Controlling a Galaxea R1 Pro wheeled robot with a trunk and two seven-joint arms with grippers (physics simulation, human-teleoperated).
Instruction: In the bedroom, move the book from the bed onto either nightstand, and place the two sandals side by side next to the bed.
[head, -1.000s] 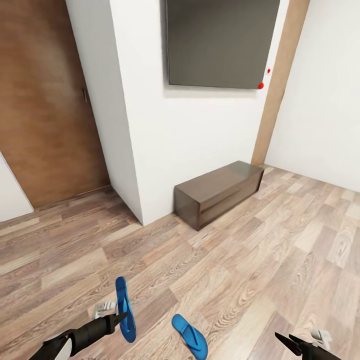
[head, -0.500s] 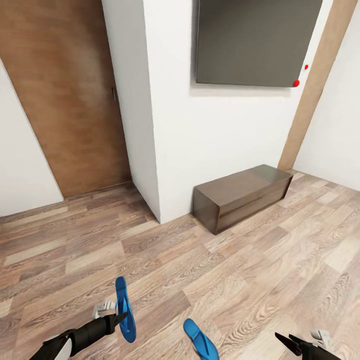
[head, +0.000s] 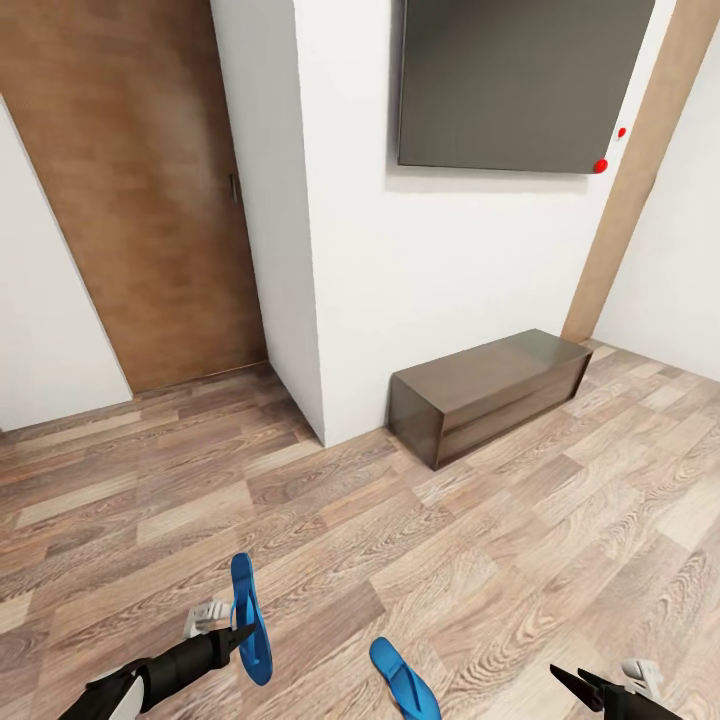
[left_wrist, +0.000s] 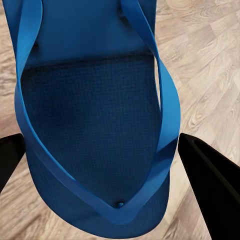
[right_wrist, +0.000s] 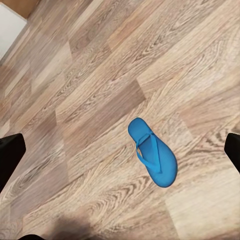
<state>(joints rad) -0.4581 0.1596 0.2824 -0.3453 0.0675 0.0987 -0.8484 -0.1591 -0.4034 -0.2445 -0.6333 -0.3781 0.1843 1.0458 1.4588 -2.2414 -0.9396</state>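
One blue sandal (left_wrist: 95, 125) is held between the fingers of the left gripper (head: 240, 633). In the left wrist view its sole is seen spanning the gap between the two dark fingers (left_wrist: 210, 175), and in the head view it is seen raised off the floor (head: 480, 540), its long axis running away from the robot.

The second sandal (head: 403, 680) is seen lying flat on the floor, apart from both grippers and between them, somewhat nearer the left fingers than the right. Its long axis is set at a slant to the held one.

The right gripper (head: 580, 683) is empty; in the right wrist view its fingers (right_wrist: 11, 155) are spread wide, with the loose sandal (right_wrist: 152, 152) below and ahead of them. That arm is judged free to take it.

Farther off, a low dark dresser (head: 487, 390) is set against the white wall, beneath a dark panel (head: 510, 80), with a brown door (head: 130, 200) beside.
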